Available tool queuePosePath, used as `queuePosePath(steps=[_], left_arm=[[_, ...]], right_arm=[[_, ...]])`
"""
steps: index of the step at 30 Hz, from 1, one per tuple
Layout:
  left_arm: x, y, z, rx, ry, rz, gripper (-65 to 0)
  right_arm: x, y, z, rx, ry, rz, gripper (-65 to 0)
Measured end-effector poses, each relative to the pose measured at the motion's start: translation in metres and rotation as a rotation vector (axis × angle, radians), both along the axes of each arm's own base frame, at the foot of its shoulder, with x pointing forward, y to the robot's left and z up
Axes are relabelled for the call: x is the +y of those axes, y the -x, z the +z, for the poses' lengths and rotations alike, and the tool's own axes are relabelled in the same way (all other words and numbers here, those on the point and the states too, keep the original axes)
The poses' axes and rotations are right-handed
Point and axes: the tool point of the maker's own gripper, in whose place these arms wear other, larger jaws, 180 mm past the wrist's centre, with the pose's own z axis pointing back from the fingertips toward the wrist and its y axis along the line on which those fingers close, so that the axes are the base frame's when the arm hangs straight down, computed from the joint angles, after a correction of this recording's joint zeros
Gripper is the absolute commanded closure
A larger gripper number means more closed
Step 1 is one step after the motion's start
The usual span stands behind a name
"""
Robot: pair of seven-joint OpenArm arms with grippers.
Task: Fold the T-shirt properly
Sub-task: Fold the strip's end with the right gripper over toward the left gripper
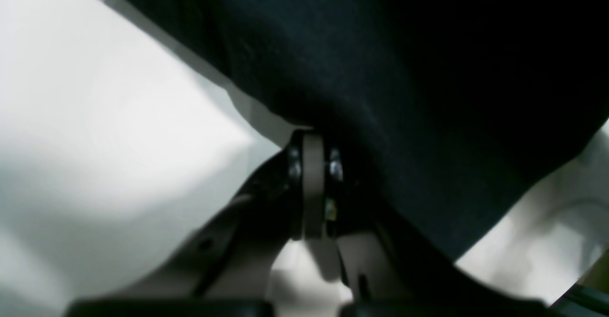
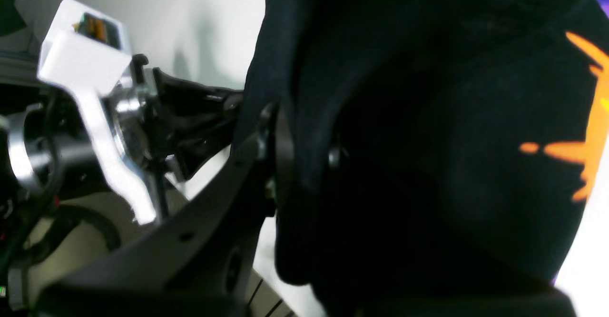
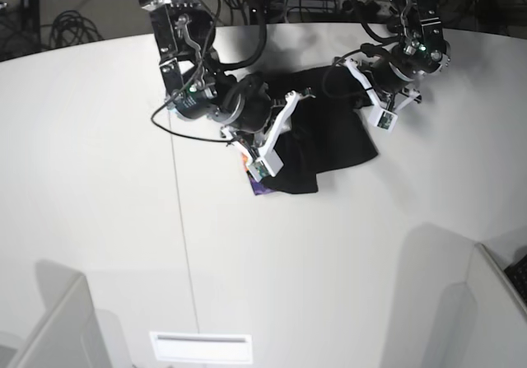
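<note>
Base view shows the T-shirt [image 3: 325, 150] bunched at twelve o'clock on the surface [image 3: 99, 179]; left claw [image 1: 314, 136] and right claw [image 2: 299, 160] each pinch its cloth (hem toward six).

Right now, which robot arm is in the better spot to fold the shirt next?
Neither clearly: it looks like a two-arm move. The left gripper and the right gripper each pinch the black T-shirt, lifted between them.
</note>
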Motion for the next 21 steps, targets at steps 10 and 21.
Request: queuePosePath(steps=[10, 21], left_arm=[[0.001, 0.000, 0.000, 0.000, -0.002, -0.001, 0.0], [0.006, 0.000, 0.000, 0.000, -0.016, -0.004, 0.0]], right_arm=[[0.008, 0.004, -0.024, 0.037, 0.009, 0.008, 0.0], [0.022, 0.010, -0.031, 0.054, 0.022, 0.067, 0.0]])
